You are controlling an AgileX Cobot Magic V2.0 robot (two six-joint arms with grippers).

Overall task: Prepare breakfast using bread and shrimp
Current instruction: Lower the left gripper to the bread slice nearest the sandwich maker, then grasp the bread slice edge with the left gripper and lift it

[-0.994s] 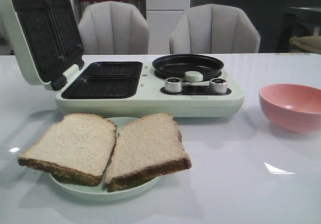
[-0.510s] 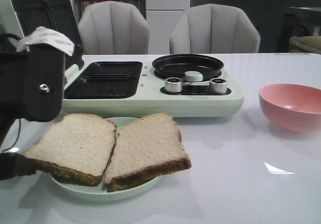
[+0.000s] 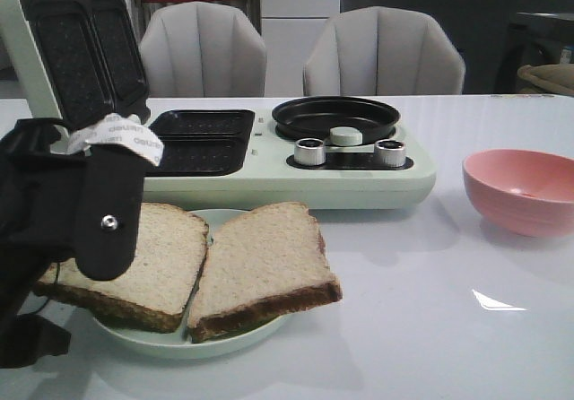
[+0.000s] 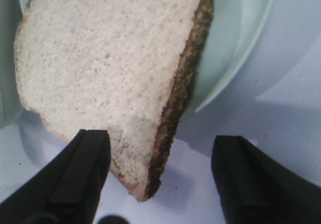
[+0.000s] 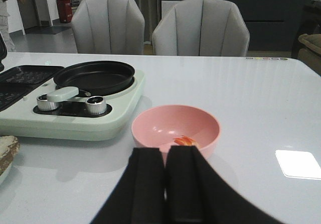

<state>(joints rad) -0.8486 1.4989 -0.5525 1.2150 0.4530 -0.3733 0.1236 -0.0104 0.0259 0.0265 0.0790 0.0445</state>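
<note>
Left end effector (image 4: 158, 176) hangs released over the bread (image 4: 108, 78); soft, crushable, likely best pinched lightly at its crust corner.

A glossy white table (image 3: 466, 346) carries three things directly. At the near left sits a pale green plate (image 3: 184, 342), its rim showing under two bread slices. Behind it, toward the far left and centre, stands a mint-green breakfast appliance (image 3: 269, 185) with its lid raised. A pink bowl (image 3: 520, 189) rests at the right, well apart from the plate.
</note>
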